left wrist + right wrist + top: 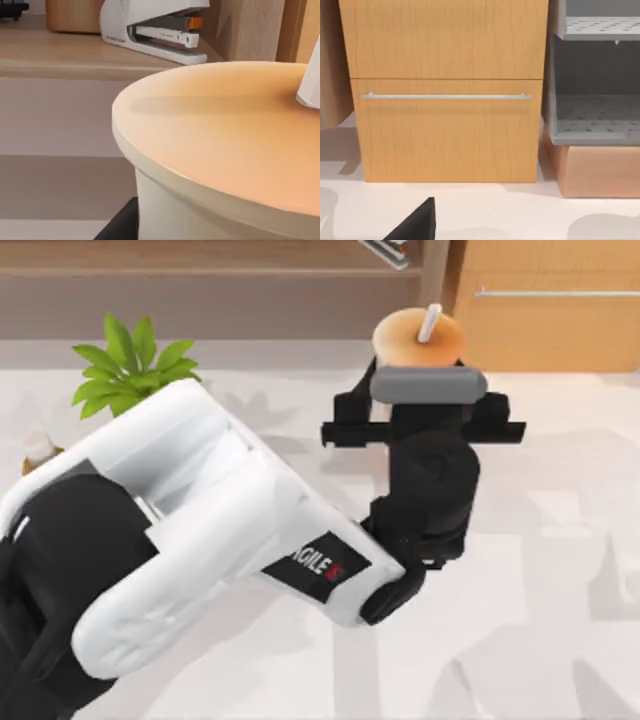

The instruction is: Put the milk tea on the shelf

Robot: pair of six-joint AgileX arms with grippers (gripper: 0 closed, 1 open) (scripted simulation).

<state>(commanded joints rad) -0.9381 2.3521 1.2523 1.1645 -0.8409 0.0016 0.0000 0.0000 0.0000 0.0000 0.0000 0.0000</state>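
The milk tea (413,338), a cup with a peach-beige domed lid and a white straw (429,322), stands close in front of the brown wooden shelf (200,285), beside its vertical post. My left gripper (420,375) reaches in from the left and is shut on the milk tea just below the lid. In the left wrist view the lid (225,135) looms large, with the straw (311,82) at one side and a shelf board (75,57) behind it. My right gripper (417,225) is parked, facing the orange-wood cabinet.
A white stapler (155,27) lies on the shelf board behind the cup. The orange-wood cabinet (550,310) with its silver handle (445,96) stands right of the shelf, and a grey rack (595,100) beside it. A green plant (130,365) and small bottle (40,450) sit at the left.
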